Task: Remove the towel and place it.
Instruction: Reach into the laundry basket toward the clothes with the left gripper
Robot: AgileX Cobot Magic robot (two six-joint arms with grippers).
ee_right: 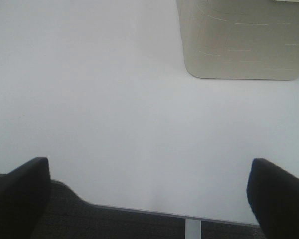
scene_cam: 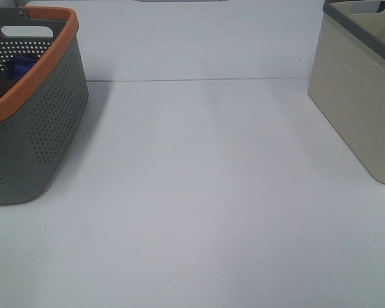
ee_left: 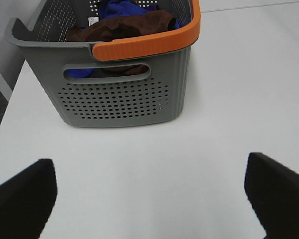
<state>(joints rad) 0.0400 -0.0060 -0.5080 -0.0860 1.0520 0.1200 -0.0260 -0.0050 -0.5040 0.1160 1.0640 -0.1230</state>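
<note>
Towel [ee_left: 124, 27], dark reddish-brown, heaped inside the grey perforated basket [ee_left: 119, 99] at the left of the worktop [scene_cam: 199, 192], lying over and partly folded in with a blue cloth [ee_left: 122, 7], white tag [ee_left: 93, 21] showing near one wall. Not yet touched. Left gripper [ee_left: 149, 164] spread wide and holding nothing, hanging over bare worktop just short of the basket's handled end, outside the rim. Right gripper [ee_right: 148, 167] likewise spread and bare, poised over the worktop's near edge, well apart from the towel, with the beige bin [ee_right: 239, 45] ahead of it. Neither one visible from the high camera. By the look of it: reach not begun, whole task ahead. Likely trouble from here: closing too deep and pinching the blue cloth along with the towel, because of the shared folds; clipping the orange rim [ee_left: 144, 42] on the way in, with a tall wall to clear first; dragging or tipping a probably light basket through a fold snagged on rim or handle slot during the lift; taking only a thin corner and losing soft terry mid-carry. No clear set-down spot either: perhaps bare worktop, perhaps the beige bin, the latter well apart from the basket and a long haul for a trailing cloth.
</note>
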